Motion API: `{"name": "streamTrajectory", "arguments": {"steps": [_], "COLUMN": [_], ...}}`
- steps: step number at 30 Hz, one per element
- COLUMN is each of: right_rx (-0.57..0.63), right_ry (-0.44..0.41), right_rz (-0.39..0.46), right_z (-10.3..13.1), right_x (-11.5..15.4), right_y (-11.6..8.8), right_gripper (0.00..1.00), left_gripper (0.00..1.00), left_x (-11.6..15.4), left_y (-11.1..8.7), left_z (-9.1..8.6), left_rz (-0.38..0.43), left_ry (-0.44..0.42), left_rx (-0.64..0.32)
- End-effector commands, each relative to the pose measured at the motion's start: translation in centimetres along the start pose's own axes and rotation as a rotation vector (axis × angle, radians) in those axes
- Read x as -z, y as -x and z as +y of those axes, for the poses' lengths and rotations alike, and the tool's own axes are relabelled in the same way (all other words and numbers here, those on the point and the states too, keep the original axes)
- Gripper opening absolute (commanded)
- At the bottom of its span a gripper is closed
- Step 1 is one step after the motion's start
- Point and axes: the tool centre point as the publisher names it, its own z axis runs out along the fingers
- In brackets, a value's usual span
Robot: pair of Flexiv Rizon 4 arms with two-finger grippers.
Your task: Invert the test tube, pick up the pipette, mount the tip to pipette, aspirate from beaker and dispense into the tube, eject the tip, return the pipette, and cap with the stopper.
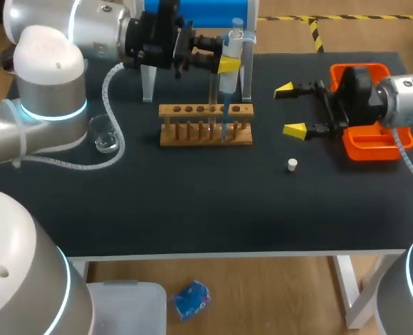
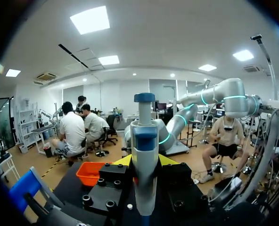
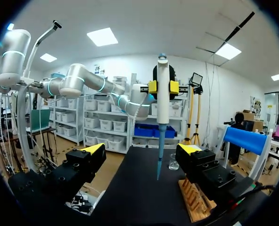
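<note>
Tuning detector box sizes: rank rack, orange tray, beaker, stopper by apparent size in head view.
Rack and orange tray: similar, tray partly hidden by the right arm, so unranked.
Then beaker.
Smallest: stopper.

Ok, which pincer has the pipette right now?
The left pincer, above the wooden rack: it is shut on the pipette from both sides. The right pincer stands open and empty beside the orange tray.
</note>
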Motion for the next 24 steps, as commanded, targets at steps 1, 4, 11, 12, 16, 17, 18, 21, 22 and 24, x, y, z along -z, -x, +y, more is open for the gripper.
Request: {"name": "streamTrajectory", "arguments": {"steps": [1, 4, 11, 12, 16, 17, 18, 21, 22, 24], "right_rx": [0.001, 0.001, 0.001, 0.001, 0.008, 0.007, 0.005, -0.012, -0.028, -0.057], "right_ry": [0.001, 0.001, 0.001, 0.001, -0.015, -0.015, -0.019, -0.028, -0.025, -0.030], "right_rz": [-0.001, -0.001, -0.001, -0.001, -0.001, -0.001, -0.006, -0.018, -0.020, -0.019], "right_z": [-0.1, -0.1, -0.1, -0.1, 0.3, 0.4, 0.5, 0.6, 0.6, 0.8], "right_x": [-0.4, -0.4, -0.4, -0.4, -1.5, -1.8, -2.1, -2.8, -3.1, -3.7], "right_y": [0.2, 0.2, 0.2, 0.2, 0.7, 0.9, 1.1, 1.6, 1.8, 2.2], "right_gripper": [1.00, 1.00, 1.00, 1.00, 1.00, 1.00, 1.00, 1.00, 1.00, 1.00], "left_gripper": [0.00, 0.00, 0.00, 0.00, 0.00, 0.00, 0.00, 0.00, 0.00, 0.00], "left_x": [0.0, 0.0, 0.0, 0.0, 0.0, 0.0, 0.0, 0.0, 0.0, 0.0], "left_y": [0.5, 0.5, 0.5, 0.5, 0.5, 0.5, 0.5, 0.5, 0.5, 0.5], "left_z": [0.1, 0.1, 0.1, 0.1, 0.1, 0.1, 0.1, 0.1, 0.1, 0.1], "left_rz": [0.028, 0.028, 0.028, 0.028, 0.028, 0.028, 0.028, 0.028, 0.028, 0.028], "left_ry": [0.000, 0.000, 0.000, 0.000, 0.000, 0.000, 0.000, 0.000, 0.000, 0.000], "left_rx": [-0.001, -0.001, -0.001, -0.001, -0.001, -0.001, -0.001, -0.001, -0.001, -0.001]}}
